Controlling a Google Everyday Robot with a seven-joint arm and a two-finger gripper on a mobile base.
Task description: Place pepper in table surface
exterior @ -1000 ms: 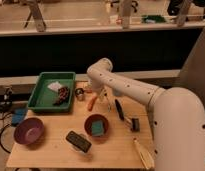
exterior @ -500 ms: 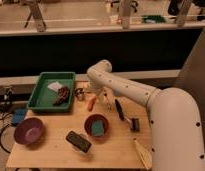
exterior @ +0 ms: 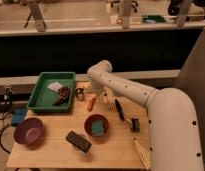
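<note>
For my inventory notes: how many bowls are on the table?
2. One purple bowl at the front left of the table, one red bowl near its middle. The gripper is by the pepper. None seems hidden.

Orange-red pepper by hand, green tray, pale plank-grained table surface

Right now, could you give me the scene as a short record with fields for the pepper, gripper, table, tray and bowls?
pepper: orange-red, lying on the table surface, right of the green tray
table surface: light wood
gripper: low over the table, close beside the pepper; contact cannot be told
green tray: back left, holds dark pieces
bowls: purple bowl front left; red bowl centre
</note>
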